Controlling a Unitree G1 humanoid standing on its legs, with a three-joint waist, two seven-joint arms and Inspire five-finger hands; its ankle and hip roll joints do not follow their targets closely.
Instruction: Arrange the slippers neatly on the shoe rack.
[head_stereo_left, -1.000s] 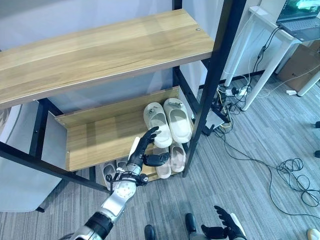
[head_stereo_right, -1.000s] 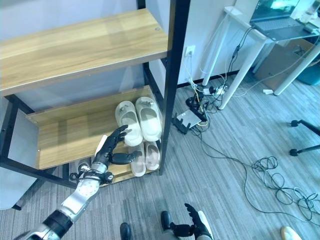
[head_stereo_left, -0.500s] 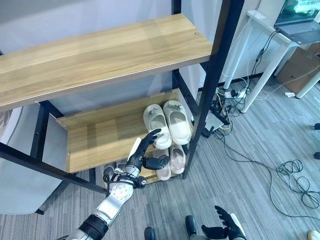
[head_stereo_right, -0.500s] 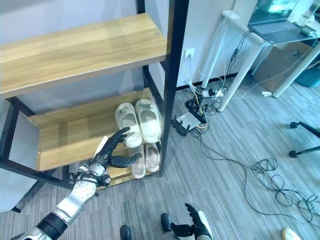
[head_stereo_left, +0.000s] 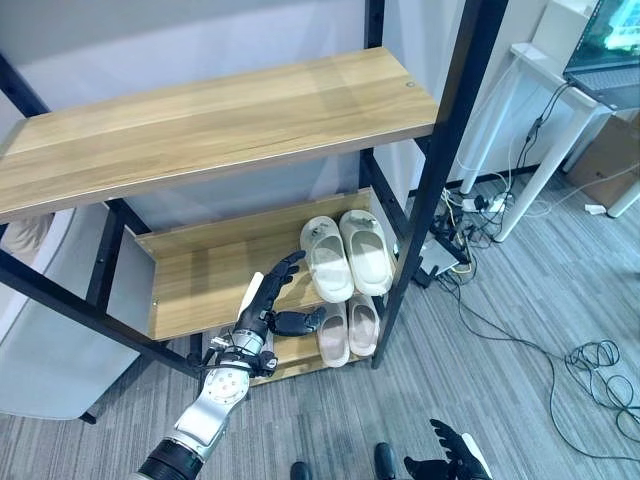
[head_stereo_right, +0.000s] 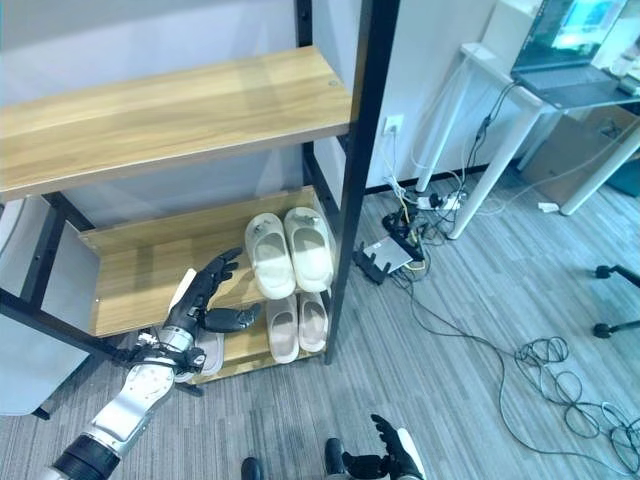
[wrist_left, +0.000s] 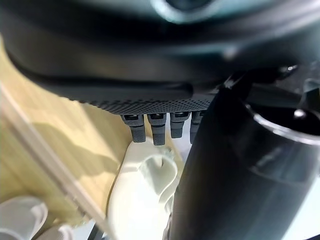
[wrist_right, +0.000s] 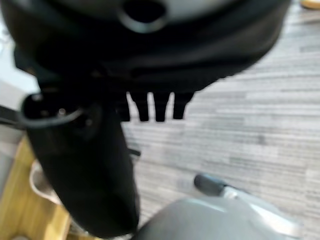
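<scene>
Your robot's left hand (head_stereo_left: 268, 312) hangs in front of the shoe rack (head_stereo_left: 230, 110), level with the front edge of the middle shelf (head_stereo_left: 205, 280), its fingers (head_stereo_left: 282, 272) straight and spread and its thumb held out toward the slippers; it grips nothing. From the left wrist camera you look past those straight fingers at a pale slipper (wrist_left: 142, 197) lying on the light wood, just beyond the fingertips and apart from them.

On the middle shelf, at its right end beside the black upright post (head_stereo_left: 435, 170), you see a pair of cream slippers (head_stereo_left: 348, 253) set side by side, touching along their inner edges, toes pointing toward the back wall. Directly below them, on the bottom shelf (head_stereo_right: 245, 350), a second pale pair (head_stereo_left: 348, 328) lies side by side in the same direction. At the left end of that bottom shelf, grey slippers (head_stereo_right: 207, 352) sit partly hidden behind the left hand and wrist. Another shelf spans the rack above.

Your robot's right hand (head_stereo_left: 447, 464) shows at the lower edge of the head view, low over the grey carpet (head_stereo_left: 480, 380), its fingers spread and straight, holding nothing.

To the right of the rack, cables (head_stereo_left: 600, 360) trail across the carpet near the white table legs (head_stereo_left: 530, 170), and a laptop (head_stereo_right: 580, 40) rests open on the table.
</scene>
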